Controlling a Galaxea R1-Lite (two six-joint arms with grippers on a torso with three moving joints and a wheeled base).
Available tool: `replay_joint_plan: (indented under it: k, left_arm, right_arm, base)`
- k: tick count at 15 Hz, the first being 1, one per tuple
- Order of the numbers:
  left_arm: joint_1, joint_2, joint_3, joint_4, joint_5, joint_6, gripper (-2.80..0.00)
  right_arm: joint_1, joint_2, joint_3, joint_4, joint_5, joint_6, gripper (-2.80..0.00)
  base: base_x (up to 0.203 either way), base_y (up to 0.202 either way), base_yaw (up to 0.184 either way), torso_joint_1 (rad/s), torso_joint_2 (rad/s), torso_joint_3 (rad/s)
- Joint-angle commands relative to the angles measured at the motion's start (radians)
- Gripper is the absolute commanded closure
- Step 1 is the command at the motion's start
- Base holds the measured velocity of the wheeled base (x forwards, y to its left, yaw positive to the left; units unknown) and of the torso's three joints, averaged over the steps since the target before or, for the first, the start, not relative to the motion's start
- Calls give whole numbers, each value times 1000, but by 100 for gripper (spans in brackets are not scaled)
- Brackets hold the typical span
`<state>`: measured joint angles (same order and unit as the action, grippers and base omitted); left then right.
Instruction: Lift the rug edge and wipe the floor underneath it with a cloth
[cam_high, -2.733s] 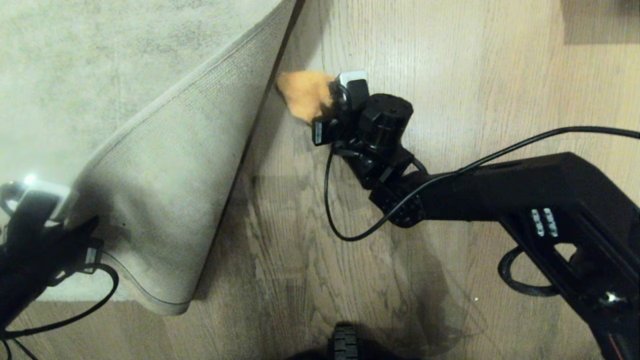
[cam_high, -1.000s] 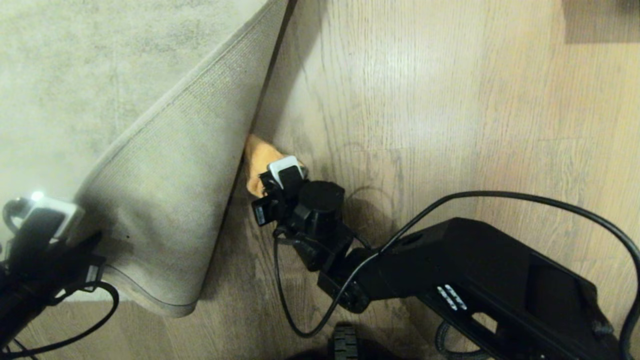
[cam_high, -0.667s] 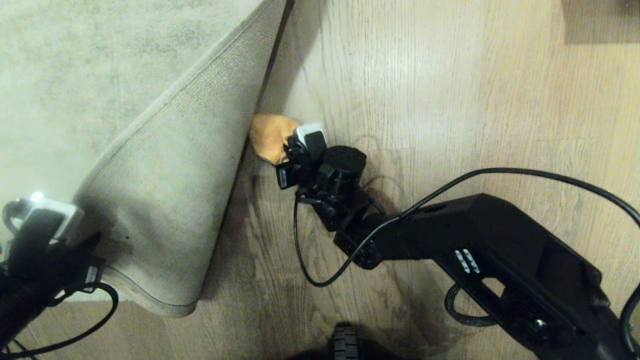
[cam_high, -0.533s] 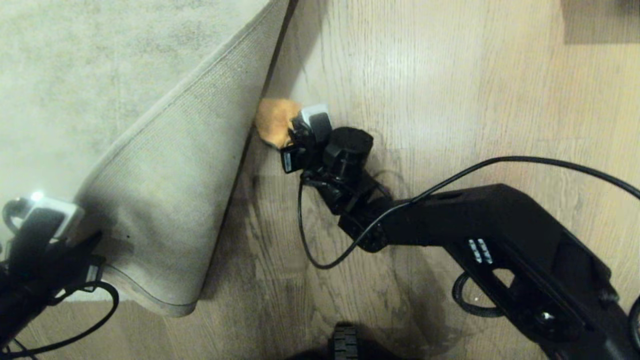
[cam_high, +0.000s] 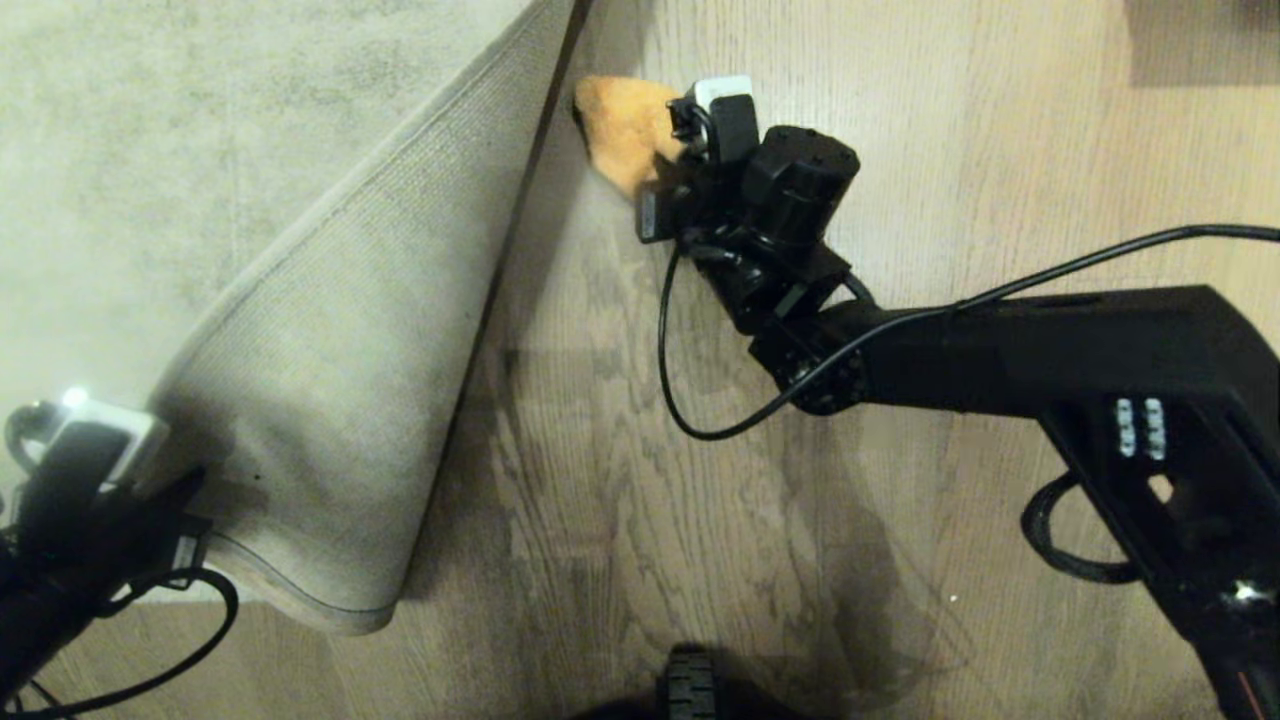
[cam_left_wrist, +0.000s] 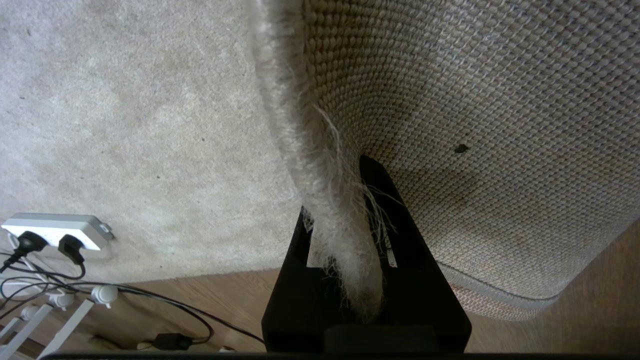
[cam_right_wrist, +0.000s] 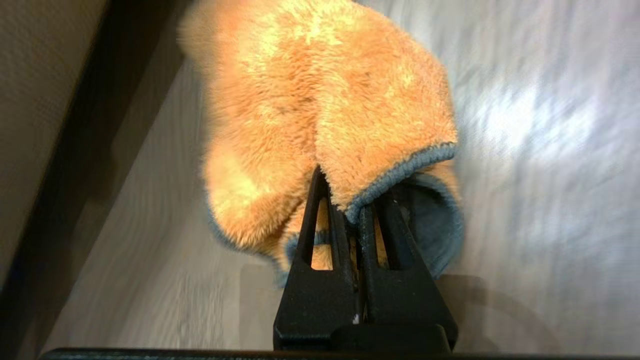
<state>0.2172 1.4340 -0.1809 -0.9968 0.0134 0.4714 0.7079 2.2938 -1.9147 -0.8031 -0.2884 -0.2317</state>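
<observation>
- The left gripper (cam_left_wrist: 345, 220), low at the robot's left, is clamped on the rug edge (cam_left_wrist: 320, 190), holding a corner of the rug (cam_high: 150, 150) folded back so its ribbed woven underside (cam_high: 340, 380) faces up.
- The raised flap's long side runs diagonally up the head view; a dark gap of shadow lies beneath it where it meets the floor (cam_high: 900, 150).
- The right gripper (cam_right_wrist: 350, 210) has its fingers pressed together on the cloth (cam_high: 625, 125), a fluffy orange piece with a grey-blue bound hem, which lies on the floor just beside the flap's upper edge.
- Bare wood-grain planks stretch wide to the right of the cloth and below it, crossed only by the right arm and its black cable (cam_high: 690, 400).
- In the left wrist view, a white power strip (cam_left_wrist: 55, 230) with black plugs and tangled cords lies at the rug's near border.
- No brand, label or legible writing shows on the cloth, the rug or the power strip.
</observation>
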Motion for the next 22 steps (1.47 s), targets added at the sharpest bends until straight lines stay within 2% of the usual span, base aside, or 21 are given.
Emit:
replay_joint_plan:
  k: [1,4,7,10,12,14,16,22]
  left_arm:
    - [1,-1,0,-6,0,3,0]
    - [1,-1,-2,-6,0,1,0]
    - [1,-1,-2,-14,-1,1,0]
    - [-1,-1,0,-13,-1,3,0]
    - [-1,0,-1,-14,-1,3,0]
    - [1,3,-2,-14,0,1,0]
    - [1,8,-2,-14,0,1,0]
    - [1,23,6,-26,0,4,0]
  right_arm:
    - [35,-78,78,-4,1,-4,0]
    - [135,-129,265,-30,-1,-6,0]
    - [269,-146,509,-111,-1,-6,0]
    - [393,-85,761,-278,0,-4,0]
    - [434,13,831,-419,2,-1,0]
    - [437,89,819,-496,6,2,0]
    - [420,155,715,-504,8,4,0]
    - [300,256,410,-424,11,4,0]
  base:
    - [0,0,0,0,0,0]
    - [0,0,0,0,0,0]
    - [0,0,0,0,0,0]
    - [0,0,0,0,0,0]
    - [0,0,0,0,0,0]
    - [0,0,0,0,0,0]
    - [0,0,0,0,0,0]
    - [0,0,0,0,0,0]
